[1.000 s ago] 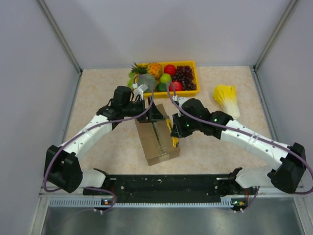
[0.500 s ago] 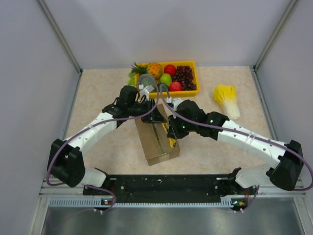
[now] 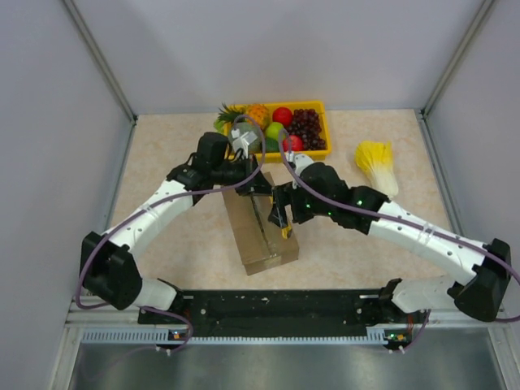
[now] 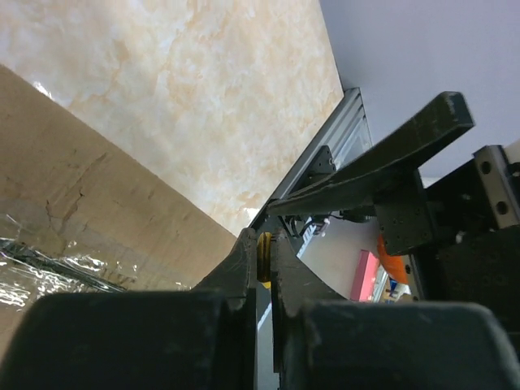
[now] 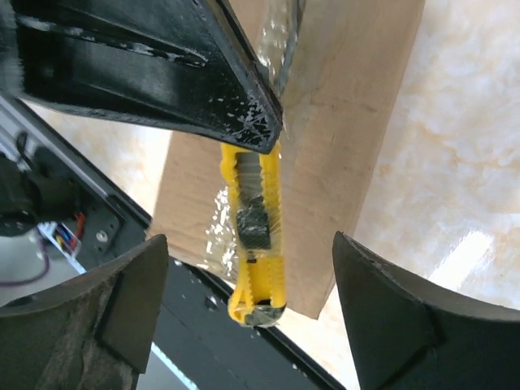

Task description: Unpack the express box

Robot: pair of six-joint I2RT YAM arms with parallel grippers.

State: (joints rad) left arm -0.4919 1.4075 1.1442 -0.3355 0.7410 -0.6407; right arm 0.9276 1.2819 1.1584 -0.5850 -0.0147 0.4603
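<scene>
1. Left fingers (image 4: 244, 272) were clamped together on a yellow cutter (image 5: 256, 219), held over the express box's (image 3: 262, 240) right edge.
2. The box lay mid-worktop (image 3: 171, 244), with bare worktop along both long sides.
3. Right fingers (image 5: 390, 325) stood apart, flanking the cutter without touching it.

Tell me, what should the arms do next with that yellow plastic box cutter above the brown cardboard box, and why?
Probably draw the right gripper back. Its jaws stand open either side of the yellow plastic box cutter, while the left gripper is shut on one end of it, above the brown cardboard box. The left arm seems to have it.
</scene>
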